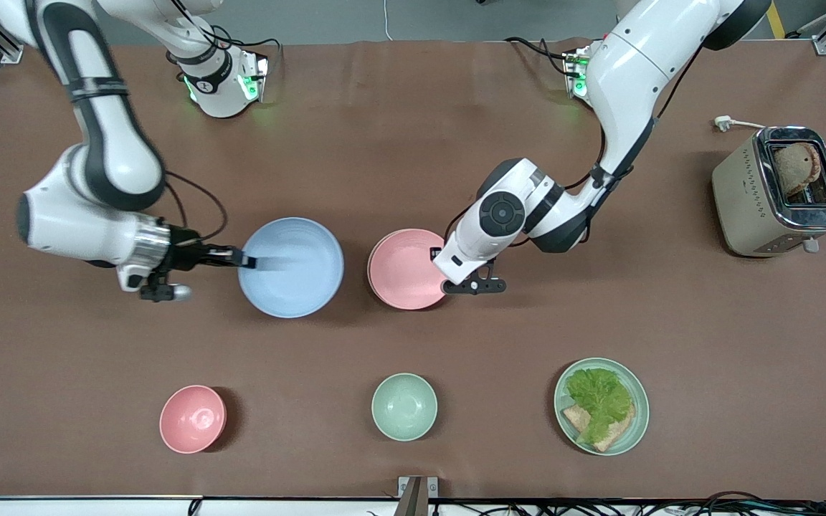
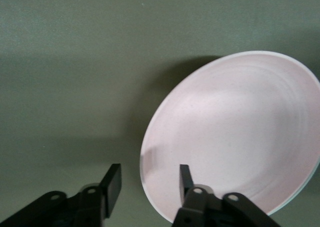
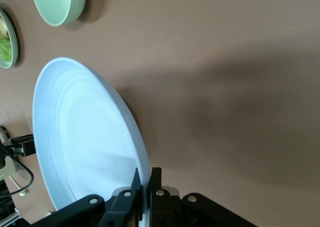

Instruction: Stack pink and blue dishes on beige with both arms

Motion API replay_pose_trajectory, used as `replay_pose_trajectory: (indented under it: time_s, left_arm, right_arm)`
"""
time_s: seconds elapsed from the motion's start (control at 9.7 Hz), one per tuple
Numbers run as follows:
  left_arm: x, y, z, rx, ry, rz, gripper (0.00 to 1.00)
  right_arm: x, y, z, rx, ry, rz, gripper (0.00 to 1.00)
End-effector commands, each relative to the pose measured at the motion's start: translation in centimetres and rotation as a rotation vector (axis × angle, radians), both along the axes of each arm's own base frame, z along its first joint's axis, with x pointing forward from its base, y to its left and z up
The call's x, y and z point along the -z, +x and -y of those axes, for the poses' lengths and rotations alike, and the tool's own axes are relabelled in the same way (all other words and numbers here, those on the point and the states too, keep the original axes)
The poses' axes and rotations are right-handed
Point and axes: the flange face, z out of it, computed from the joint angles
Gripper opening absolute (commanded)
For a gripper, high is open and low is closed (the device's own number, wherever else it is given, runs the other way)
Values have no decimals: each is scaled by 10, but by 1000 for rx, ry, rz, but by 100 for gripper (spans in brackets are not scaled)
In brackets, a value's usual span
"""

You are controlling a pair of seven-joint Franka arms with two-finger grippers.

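Note:
My right gripper is shut on the rim of the pale blue plate, at the edge toward the right arm's end of the table. The plate casts a shadow on the table beside it. The pale pink plate lies beside the blue one, toward the left arm's end. A thin second rim shows under its edge, and no separate beige plate is in view. My left gripper is open at the pink plate's rim, one finger over the plate and one outside it.
Nearer the front camera stand a small pink bowl, a mint-green bowl and a mint-green plate with lettuce and bread. A toaster holding toast stands at the left arm's end.

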Motion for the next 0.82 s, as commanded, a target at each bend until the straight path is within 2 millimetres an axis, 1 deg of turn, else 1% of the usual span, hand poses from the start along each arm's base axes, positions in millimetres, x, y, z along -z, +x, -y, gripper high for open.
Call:
replay_pose_trajectory:
  time_s: [0.0, 0.1, 0.21, 0.31, 0.41, 0.52, 0.62, 0.72]
  left_arm:
    - [-47, 26, -36, -41, 53, 48, 100]
    - [-100, 47, -65, -77, 79, 80, 100]
    - [-153, 69, -101, -132, 99, 108, 100]
    - [-203, 92, -149, -171, 116, 137, 100]
    - [-241, 108, -193, -158, 154, 178, 100]
    - [-270, 114, -234, -143, 194, 211, 100]
    - [-296, 116, -278, -145, 208, 240, 100]
    - [-320, 113, -314, -122, 226, 261, 100]
  right_arm:
    - [-3, -16, -43, -13, -10, -4, 1]
    - [6, -23, -52, -20, -16, -13, 2]
    - [10, -28, -61, -33, -16, -19, 2]
    - [15, -33, -83, -39, -27, -5, 2]
    - [27, -37, -101, -27, -43, -2, 3]
    - [35, -41, -121, -18, -53, 13, 3]
    - [40, -46, -139, -11, -58, 28, 3]
    - [44, -51, -155, -10, -59, 43, 3]
